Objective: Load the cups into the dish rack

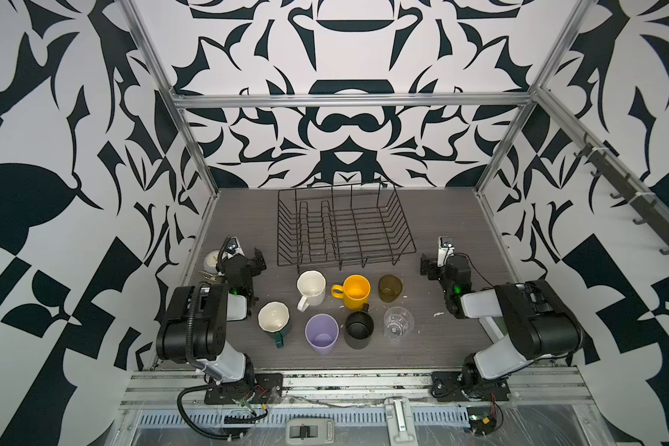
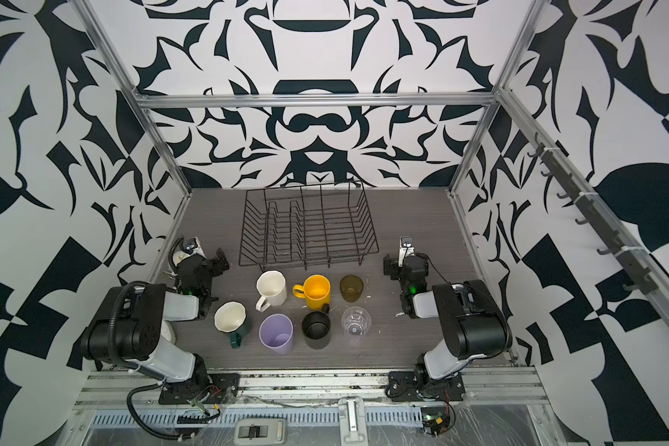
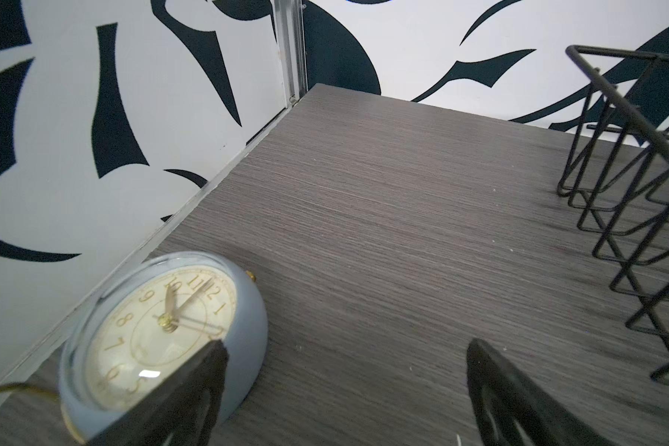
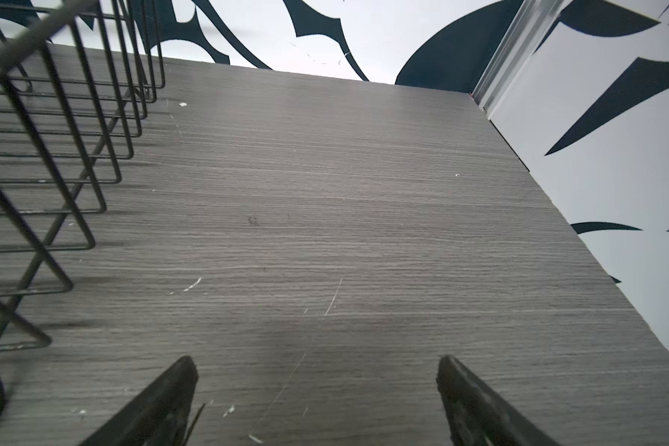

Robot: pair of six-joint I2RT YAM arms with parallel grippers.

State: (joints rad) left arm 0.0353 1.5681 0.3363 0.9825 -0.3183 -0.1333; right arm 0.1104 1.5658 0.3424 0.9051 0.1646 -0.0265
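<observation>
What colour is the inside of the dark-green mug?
The dark-green mug is cream inside, clearest in a top view.

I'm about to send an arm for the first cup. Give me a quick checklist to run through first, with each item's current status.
1. Left pincer open and empty: ok.
2. Right pincer open and empty: ok.
3. Dish rack upright, nothing in it: ok.
4. All seven cups on the table in front of the rack: cream mug, yellow mug, amber tumbler, dark-green mug, lilac tumbler, black mug, clear tumbler: ok.
5. Gap between the black mug's handle and the yellow mug: cannot tell.
6. Left pincer clear of the round clock beside it: cannot tell.
</observation>
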